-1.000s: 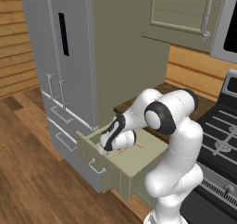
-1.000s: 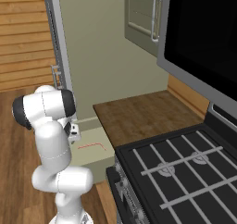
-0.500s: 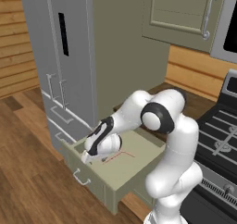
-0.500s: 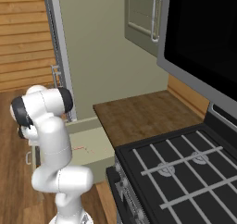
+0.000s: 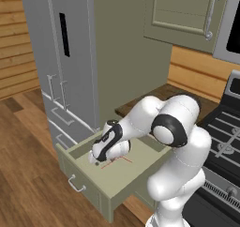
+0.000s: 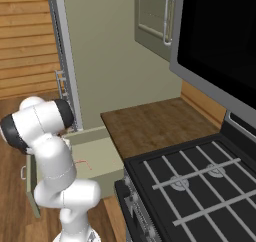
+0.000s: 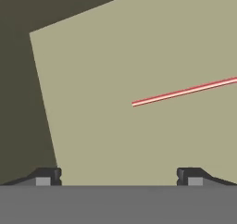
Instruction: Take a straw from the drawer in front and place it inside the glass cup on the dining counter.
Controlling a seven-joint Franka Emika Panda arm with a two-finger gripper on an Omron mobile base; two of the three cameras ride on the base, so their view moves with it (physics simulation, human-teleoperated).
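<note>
Drawer (image 5: 89,174): pulled open, done. Straw (image 7: 185,91): lay flat on the drawer floor, not yet grasped. Gripper (image 7: 118,177): jaws spread wide, empty, poised above the drawer floor beside the straw. Outstanding: grasp, carry, insertion into glass cup.

You face a grey fridge (image 5: 70,57) on the left, its tall doors carrying silver handles. A plain sage-green panel (image 5: 129,57) stands just beside it. Above hangs a sage cabinet (image 5: 185,15) with a curved silver handle. Below sits a brown wood countertop (image 6: 150,126), touching a black stove (image 6: 200,186). Horizontal wood planks line the wall (image 5: 18,43); the floor (image 5: 23,174) is brown wood.
</note>
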